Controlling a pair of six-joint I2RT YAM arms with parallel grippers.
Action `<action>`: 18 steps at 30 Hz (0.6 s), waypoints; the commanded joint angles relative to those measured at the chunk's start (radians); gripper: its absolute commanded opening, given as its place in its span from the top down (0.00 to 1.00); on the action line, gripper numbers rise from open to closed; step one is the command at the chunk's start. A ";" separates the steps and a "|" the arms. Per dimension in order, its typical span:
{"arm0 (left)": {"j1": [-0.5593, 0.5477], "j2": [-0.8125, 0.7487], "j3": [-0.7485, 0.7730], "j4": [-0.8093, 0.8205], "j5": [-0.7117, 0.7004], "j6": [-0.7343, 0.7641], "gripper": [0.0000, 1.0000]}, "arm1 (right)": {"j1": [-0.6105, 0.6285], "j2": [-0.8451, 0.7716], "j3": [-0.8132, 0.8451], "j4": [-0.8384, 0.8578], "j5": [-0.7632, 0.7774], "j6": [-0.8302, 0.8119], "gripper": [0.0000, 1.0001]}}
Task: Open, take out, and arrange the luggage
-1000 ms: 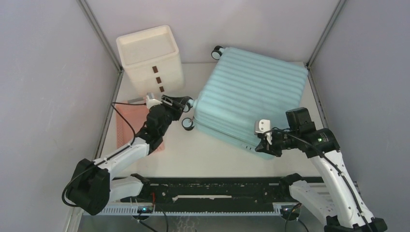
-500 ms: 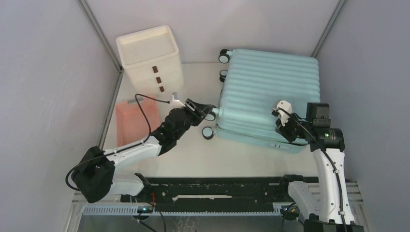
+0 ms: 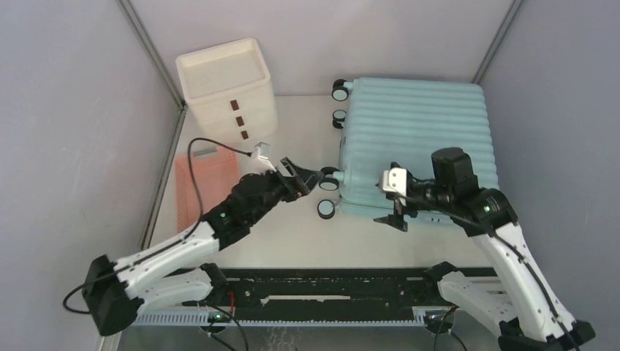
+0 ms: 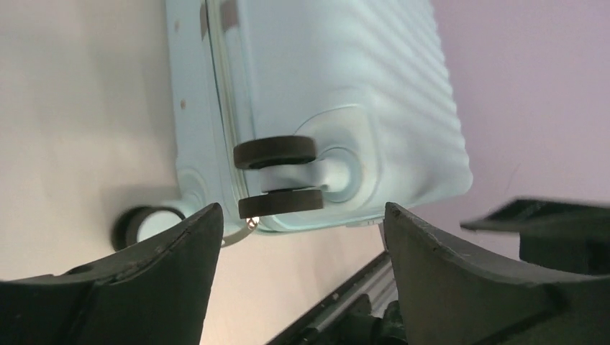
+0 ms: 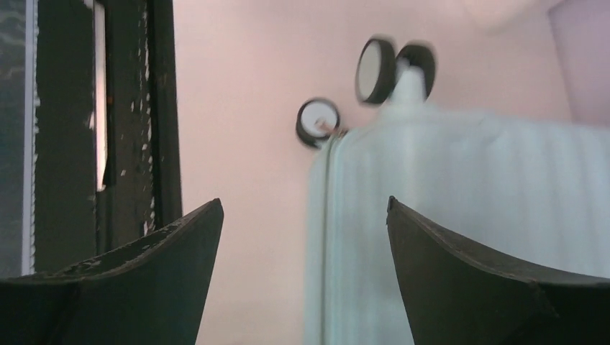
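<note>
Lying shut, the luggage [image 3: 417,139] has its near edge kinda hidden under the right gripper [image 3: 393,212]; that one and the left gripper [image 3: 307,179] both gape, holding nothing.

White shells and black joints cover the left arm [image 3: 168,248] and right arm [image 3: 515,252], each with a small green light [image 3: 485,208]. A black cable [image 3: 191,159] loops off the left. The left claw [image 3: 307,179] and right claw [image 3: 393,208] have dark wedge-shaped fingers [image 4: 144,280].

Legible text, labels, numbers: none found on luggage [image 3: 417,139], drawer box [image 3: 252,102] or basket [image 3: 194,191] (all surfaces plain).
</note>
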 commanded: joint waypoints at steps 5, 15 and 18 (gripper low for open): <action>0.010 -0.368 -0.155 -0.076 -0.031 0.534 0.14 | 0.223 0.299 0.210 0.234 0.138 0.073 0.03; 0.009 -0.693 -0.462 0.044 0.064 0.685 0.14 | 0.361 0.632 0.466 0.150 0.395 0.053 0.00; 0.009 -0.736 -0.521 0.097 0.080 0.717 0.13 | 0.374 0.708 0.530 0.094 0.419 0.063 0.00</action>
